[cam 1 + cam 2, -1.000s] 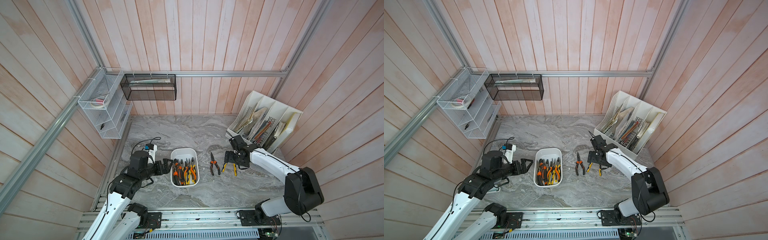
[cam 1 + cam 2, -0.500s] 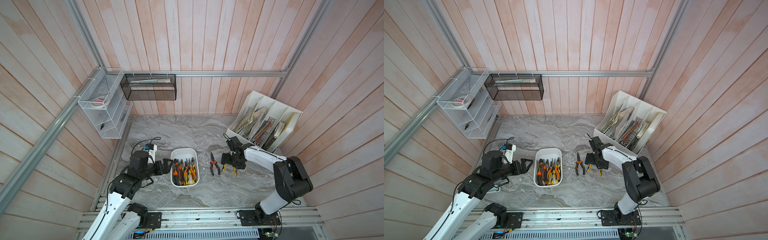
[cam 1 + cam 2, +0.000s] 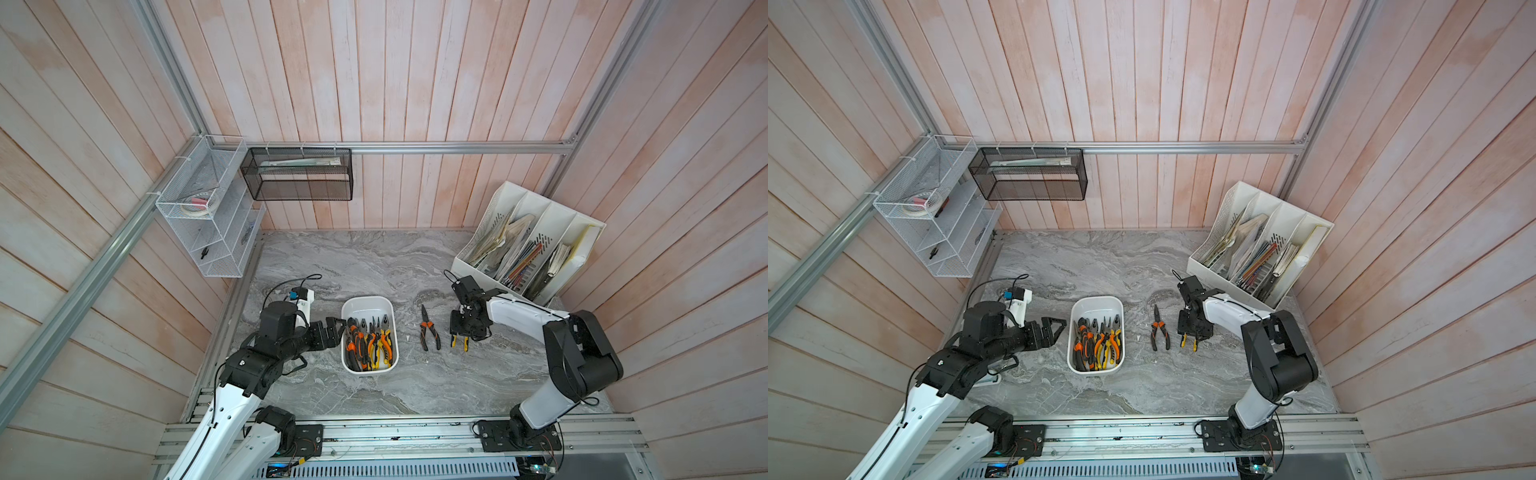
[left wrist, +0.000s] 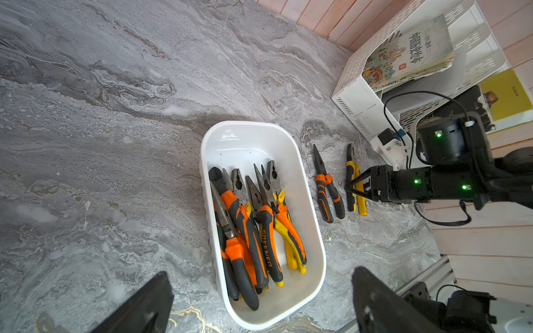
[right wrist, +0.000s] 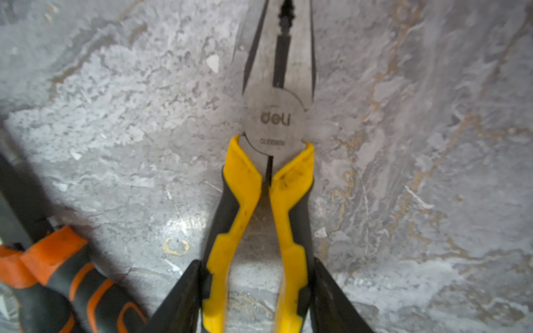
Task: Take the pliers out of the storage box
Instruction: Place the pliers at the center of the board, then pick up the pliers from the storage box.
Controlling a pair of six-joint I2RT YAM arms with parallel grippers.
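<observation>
The storage box (image 3: 368,301) (image 3: 1096,305) (image 4: 248,138) sits mid-table with several pliers (image 3: 370,343) (image 3: 1098,345) (image 4: 253,225) piled in its near half. Two pliers lie on the table to its right: an orange-handled pair (image 3: 429,334) (image 3: 1160,332) (image 4: 328,190) (image 5: 57,276) and a yellow-handled pair (image 3: 458,341) (image 3: 1188,341) (image 4: 350,173) (image 5: 245,178). My right gripper (image 3: 460,332) (image 3: 1188,332) (image 4: 353,187) (image 5: 256,265) points down, its fingers pressed against both yellow handles. My left gripper (image 3: 338,330) (image 3: 1059,332) (image 4: 259,282) is open at the box's left rim, holding nothing.
A white slotted file organizer (image 3: 532,245) with books and papers stands at the back right, close behind the right arm. A white wire basket (image 3: 208,216) and a black mesh basket (image 3: 297,174) hang on the walls at the back left.
The right gripper's jaws have narrowed from wide open onto the yellow pliers' handles, and the right arm's elbow has swung nearer the table. The left arm has stayed put.
</observation>
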